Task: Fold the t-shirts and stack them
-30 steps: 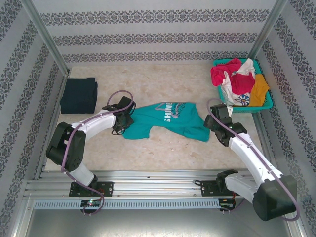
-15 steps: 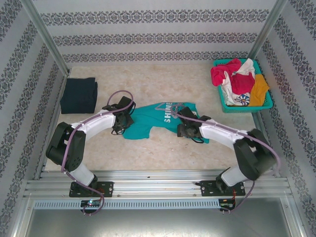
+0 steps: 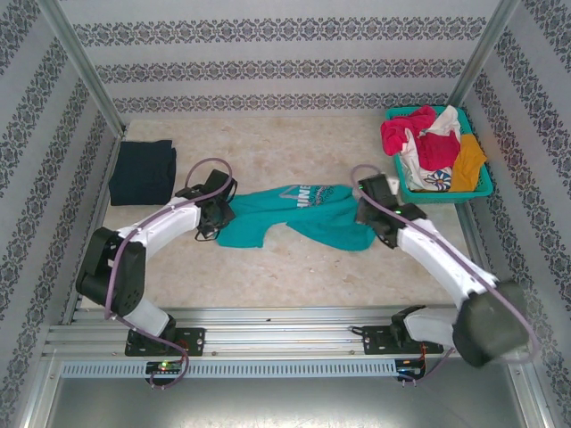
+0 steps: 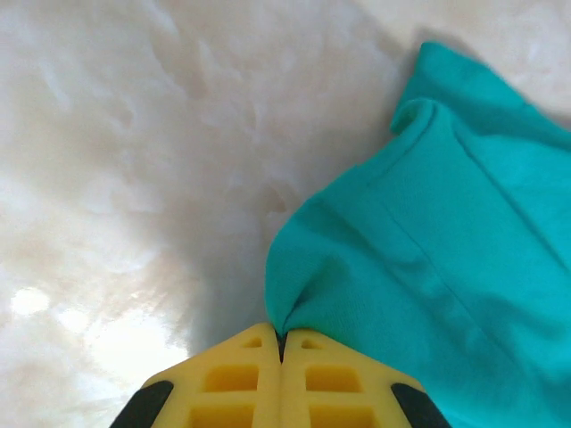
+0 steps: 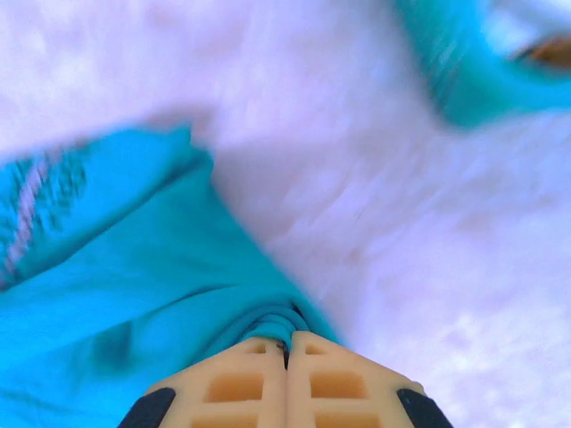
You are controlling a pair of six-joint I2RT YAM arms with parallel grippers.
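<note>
The teal t-shirt [image 3: 303, 214] with its whitish print lies bunched across the middle of the table. My left gripper [image 3: 217, 217] is shut on its left edge; in the left wrist view the yellow fingertips [image 4: 282, 337] pinch a fold of teal cloth [image 4: 428, 267]. At the shirt's right end, my right gripper [image 3: 361, 211] is also shut on it, with gathered teal cloth [image 5: 134, 285] nipped between the tips [image 5: 285, 346]. A dark navy t-shirt [image 3: 143, 171] lies folded at the far left. Magenta [image 3: 401, 132], white [image 3: 419, 169] and orange [image 3: 468, 160] t-shirts fill the basket.
The teal lattice basket [image 3: 446, 194] stands at the back right corner, close behind my right arm. Patterned walls and metal posts enclose the table on three sides. Bare tabletop [image 3: 294, 267] stretches between the shirt and the arm bases.
The right gripper swung in over the shirt's middle, then back to its right end and shut on the cloth. The shirt is now narrower and more bunched. The left gripper shifted slightly up-left.
</note>
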